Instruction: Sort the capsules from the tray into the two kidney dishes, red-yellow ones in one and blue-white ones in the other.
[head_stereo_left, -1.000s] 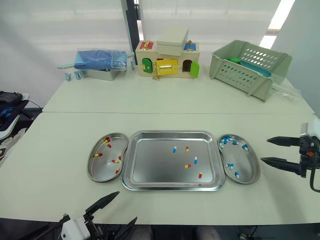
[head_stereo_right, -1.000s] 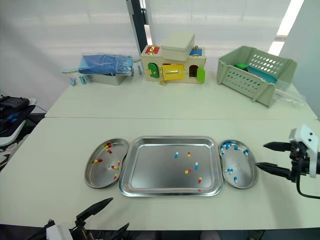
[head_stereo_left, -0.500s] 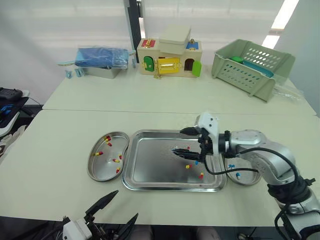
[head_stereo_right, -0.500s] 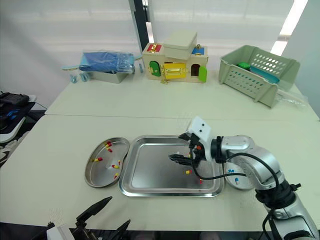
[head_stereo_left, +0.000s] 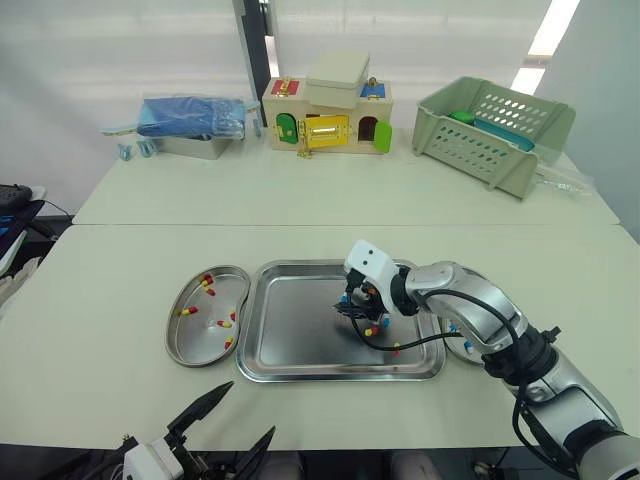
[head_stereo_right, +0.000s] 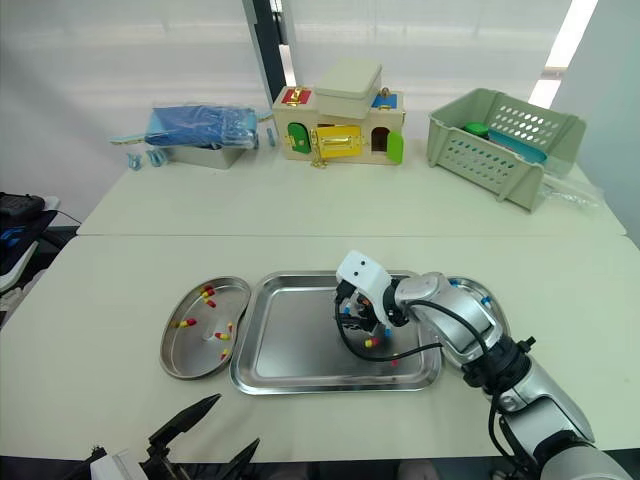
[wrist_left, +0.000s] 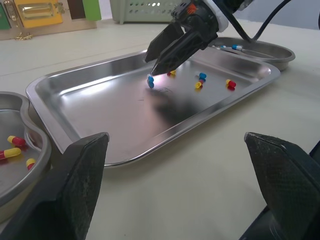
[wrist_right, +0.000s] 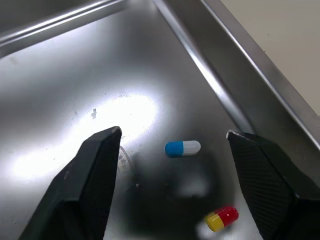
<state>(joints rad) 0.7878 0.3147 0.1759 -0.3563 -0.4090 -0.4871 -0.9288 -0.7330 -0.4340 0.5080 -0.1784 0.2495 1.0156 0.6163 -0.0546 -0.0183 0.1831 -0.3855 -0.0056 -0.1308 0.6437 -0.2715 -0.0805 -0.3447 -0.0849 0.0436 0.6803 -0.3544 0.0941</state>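
Note:
A steel tray (head_stereo_left: 290, 350) lies between two kidney dishes. The left dish (head_stereo_left: 185, 350) holds several red-yellow capsules (head_stereo_left: 205, 285); the right dish (head_stereo_right: 484, 294), partly behind my right arm, holds blue-white ones. My right gripper (head_stereo_left: 350, 308) is open and low inside the tray. In the right wrist view a blue-white capsule (wrist_right: 182, 148) lies between its fingertips (wrist_right: 107, 142), untouched, with a red-yellow capsule (wrist_right: 221, 218) close by. More capsules (wrist_left: 198, 85) lie scattered beside it. My left gripper (head_stereo_left: 228, 425) hovers open off the table's near edge, holding nothing.
Along the far side of the table stand a metal box with a blue packet (head_stereo_left: 190, 125), a wooden toy house with latches (head_stereo_left: 325, 115) and a green plastic basket (head_stereo_left: 490, 130). Bare tabletop surrounds the dishes.
My right arm swung in from beyond the right dish to the tray, then moved further left and lower over the blue-white capsule. The left gripper stayed put. The camera shifted slightly.

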